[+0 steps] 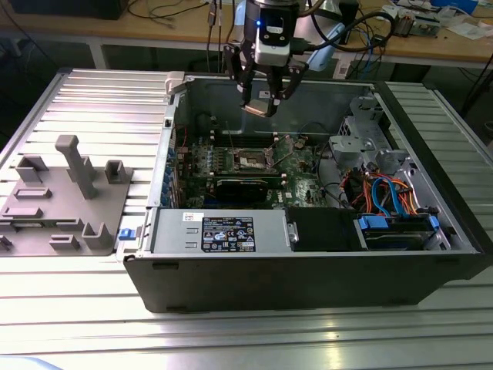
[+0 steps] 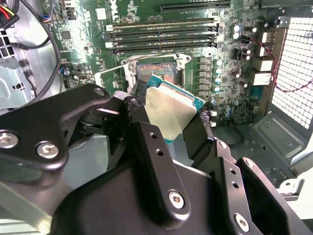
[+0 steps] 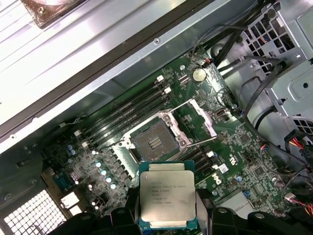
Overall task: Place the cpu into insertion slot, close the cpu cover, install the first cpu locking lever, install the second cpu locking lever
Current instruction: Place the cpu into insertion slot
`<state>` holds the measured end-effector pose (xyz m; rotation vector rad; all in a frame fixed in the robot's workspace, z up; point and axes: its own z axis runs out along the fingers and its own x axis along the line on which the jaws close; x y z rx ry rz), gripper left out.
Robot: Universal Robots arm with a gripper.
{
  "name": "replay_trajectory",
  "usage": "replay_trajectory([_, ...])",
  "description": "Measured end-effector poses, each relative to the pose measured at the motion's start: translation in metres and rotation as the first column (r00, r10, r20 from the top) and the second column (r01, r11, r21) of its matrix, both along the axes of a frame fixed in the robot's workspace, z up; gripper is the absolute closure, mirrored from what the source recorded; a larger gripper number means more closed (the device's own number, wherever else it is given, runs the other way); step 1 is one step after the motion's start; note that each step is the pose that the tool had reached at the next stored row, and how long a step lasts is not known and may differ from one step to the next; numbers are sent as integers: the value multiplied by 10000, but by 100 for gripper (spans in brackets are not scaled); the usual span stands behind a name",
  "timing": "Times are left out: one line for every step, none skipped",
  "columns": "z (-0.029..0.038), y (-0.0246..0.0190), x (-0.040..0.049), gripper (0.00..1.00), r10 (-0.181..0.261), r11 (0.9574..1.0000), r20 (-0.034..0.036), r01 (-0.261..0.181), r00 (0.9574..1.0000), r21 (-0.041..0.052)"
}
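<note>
My gripper (image 1: 260,104) hangs above the open computer case (image 1: 308,285), shut on the cpu (image 1: 259,109). In both wrist views the cpu (image 3: 167,193) (image 2: 168,110) is a flat square chip with a silver top, pinched at two opposite edges by the black fingers (image 2: 142,105). It is held in the air, apart from the green motherboard. The insertion slot (image 3: 154,142) (image 1: 253,159) lies bare below it, partly hidden behind the chip in the second wrist view (image 2: 155,68). The cpu cover (image 3: 203,117) stands swung open beside the slot. Two thin locking levers (image 3: 178,106) stick up, unlatched.
Memory slots (image 3: 127,115) run along one side of the slot. A grey power supply (image 1: 223,231) and a drive cage with blue and orange cables (image 1: 385,204) fill the case's near side. A grey fixture plate (image 1: 65,196) lies at the exterior view's left.
</note>
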<state>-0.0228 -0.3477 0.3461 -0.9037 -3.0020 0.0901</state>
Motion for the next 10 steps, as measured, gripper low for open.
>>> replay_trajectory([0, 0, 0, 46, -25, 10000, 0, 25, 10000, 0])
replay_trajectory([0, 0, 0, 46, -55, 10000, 0, 55, 10000, 0])
replay_trajectory([0, 0, 0, 46, -95, 10000, -1, 95, 10000, 0])
replay_trajectory([0, 0, 0, 46, -138, 9999, 0, 138, 9999, 0])
replay_trajectory([0, 0, 0, 46, -160, 9999, 0, 160, 9999, 0])
replay_trajectory([0, 0, 0, 46, -181, 9998, 0, 181, 9998, -1])
replay_trajectory([0, 0, 0, 46, -237, 9997, 0, 237, 9997, 0])
replay_trajectory([0, 0, 0, 46, -263, 9997, -1, 263, 9997, 0])
replay_trajectory([0, 0, 0, 46, -284, 9996, 0, 284, 9996, 0])
replay_trajectory([0, 0, 0, 46, -322, 9995, 0, 322, 9995, 0])
